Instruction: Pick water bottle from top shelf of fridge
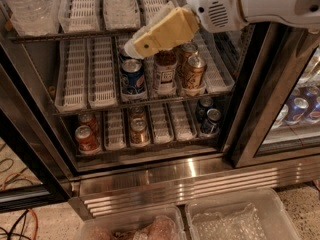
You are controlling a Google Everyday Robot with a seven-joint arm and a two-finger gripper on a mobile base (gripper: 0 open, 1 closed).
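Observation:
The water bottle, clear ribbed plastic with a bit of red label at the frame's top edge, stands at the far left of the top shelf, a wire rack with white slotted lane trays. The fridge stands open, its steel louvred base below. My gripper, tan with a white arm behind it, hangs in front of the shelf's middle lanes at rack-edge height. It points down-left and is well to the right of the bottle, not touching it.
On the middle rack, right under the gripper, are a blue can, a small brown-drink bottle and brown cans. The lower rack holds more cans. A dark door frame stands on the right. Clear bins sit on the floor.

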